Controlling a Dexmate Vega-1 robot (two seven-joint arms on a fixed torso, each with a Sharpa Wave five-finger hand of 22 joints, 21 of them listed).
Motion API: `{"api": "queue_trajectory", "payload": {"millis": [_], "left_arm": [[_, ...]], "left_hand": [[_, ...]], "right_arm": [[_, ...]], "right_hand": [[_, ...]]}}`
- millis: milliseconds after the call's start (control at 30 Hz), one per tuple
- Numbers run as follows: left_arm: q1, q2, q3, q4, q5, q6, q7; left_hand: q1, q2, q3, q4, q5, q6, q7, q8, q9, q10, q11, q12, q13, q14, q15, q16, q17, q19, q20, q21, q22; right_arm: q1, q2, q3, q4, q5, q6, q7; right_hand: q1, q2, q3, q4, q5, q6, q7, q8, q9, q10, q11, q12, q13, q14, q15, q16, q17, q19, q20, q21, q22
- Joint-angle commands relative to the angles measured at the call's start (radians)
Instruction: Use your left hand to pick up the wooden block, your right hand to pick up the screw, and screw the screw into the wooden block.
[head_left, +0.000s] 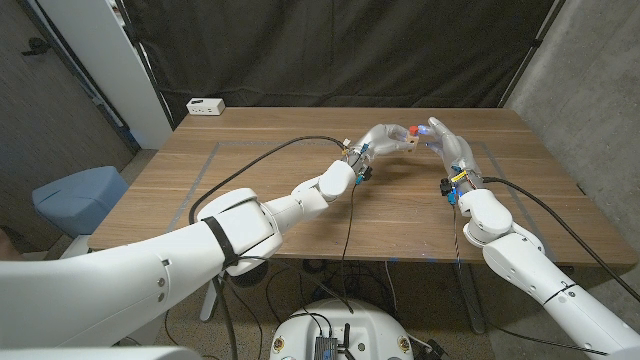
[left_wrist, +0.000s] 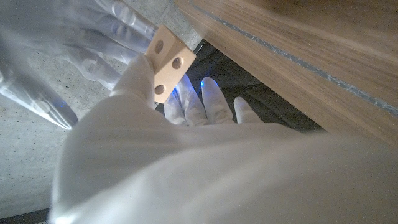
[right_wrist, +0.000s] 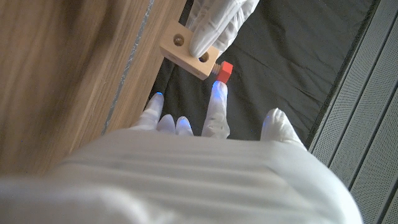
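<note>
The head view looks down from above the bench's (head_left: 300, 215) near edge toward its far edge and the dark curtain (head_left: 350, 50) behind. The left wrist view sits close behind the left hand (left_wrist: 186, 162), facing along its palm side. The right wrist view sits equally close behind the right hand (right_wrist: 205, 155). All three share the wooden block (head_left: 411, 144) (left_wrist: 166, 62) (right_wrist: 189, 56) raised between the hands.
</note>
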Motion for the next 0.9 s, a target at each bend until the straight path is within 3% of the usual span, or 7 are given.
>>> {"api": "queue_trajectory", "payload": {"millis": [33,567,900], "left_arm": [[0.0,0.0,-0.002,0.0,-0.002,0.002,-0.004],[0.005,0.003,-0.004,-0.003,0.002,-0.009,-0.001],[0.0,0.002,-0.004,-0.001,0.001,-0.003,-0.012]], "left_hand": [[-0.014,0.03,0.019,0.013,0.006,0.186,-0.059,0.012,0.003,0.08,-0.078,0.048,0.017,-0.002,-0.094,0.001,0.001,-0.001,-0.002,0.001,0.002],[-0.014,0.032,0.019,0.013,0.008,0.185,-0.058,0.012,0.003,0.078,-0.078,0.047,0.018,-0.003,-0.093,0.002,0.002,-0.002,0.0,0.001,0.002],[-0.014,0.031,0.02,0.012,0.01,0.186,-0.058,0.012,0.003,0.079,-0.077,0.047,0.016,-0.002,-0.092,0.002,0.002,-0.001,-0.001,0.001,0.002]], "right_arm": [[-0.013,-0.008,0.005,-0.015,-0.001,-0.012,-0.007],[-0.019,-0.031,0.008,-0.015,0.013,0.002,0.04],[-0.011,-0.056,0.006,-0.005,0.032,0.015,0.099]], "right_hand": [[-0.007,0.002,0.002,-0.009,0.011,0.028,0.002,0.008,0.0,0.016,-0.003,0.004,0.001,0.006,-0.002,0.008,-0.001,0.013,0.0,0.003,0.003],[-0.006,0.004,0.005,-0.01,0.012,0.085,0.001,0.016,0.0,0.039,-0.017,0.004,0.001,0.014,-0.008,0.008,-0.002,0.022,0.001,0.002,0.003],[-0.01,0.005,0.005,-0.009,0.011,0.059,-0.013,-0.005,0.0,0.021,-0.02,-0.008,0.001,-0.003,-0.012,0.0,-0.001,0.017,0.003,-0.002,0.003]]}}
